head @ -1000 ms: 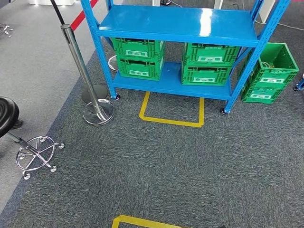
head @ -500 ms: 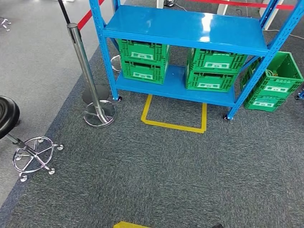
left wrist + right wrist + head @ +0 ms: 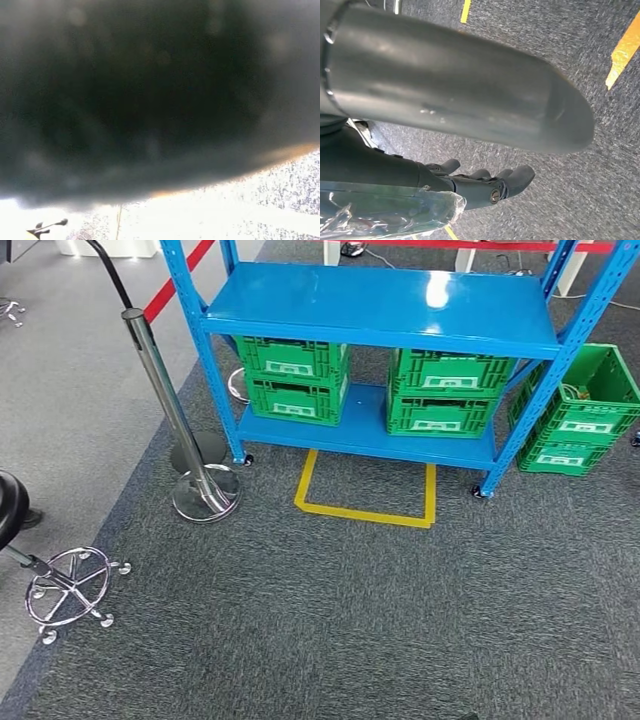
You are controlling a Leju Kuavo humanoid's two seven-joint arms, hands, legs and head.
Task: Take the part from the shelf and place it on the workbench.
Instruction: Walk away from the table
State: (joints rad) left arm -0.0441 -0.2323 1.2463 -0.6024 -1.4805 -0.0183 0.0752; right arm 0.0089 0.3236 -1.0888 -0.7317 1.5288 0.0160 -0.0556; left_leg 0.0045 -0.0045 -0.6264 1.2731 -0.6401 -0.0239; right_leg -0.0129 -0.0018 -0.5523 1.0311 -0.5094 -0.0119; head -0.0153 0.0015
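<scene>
Part [image 3: 388, 212] in clear wrap, lengthwise along right hand [image 3: 486, 185]

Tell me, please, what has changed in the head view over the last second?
The whole picture has shifted, so the camera moved, not the things: the yellow floor outline that showed at the bottom edge has slipped out of the picture. Nothing was taken hold of or let go. The blue shelf, its green crates, the crate on the floor, the metal post and the stool stand as before.
</scene>
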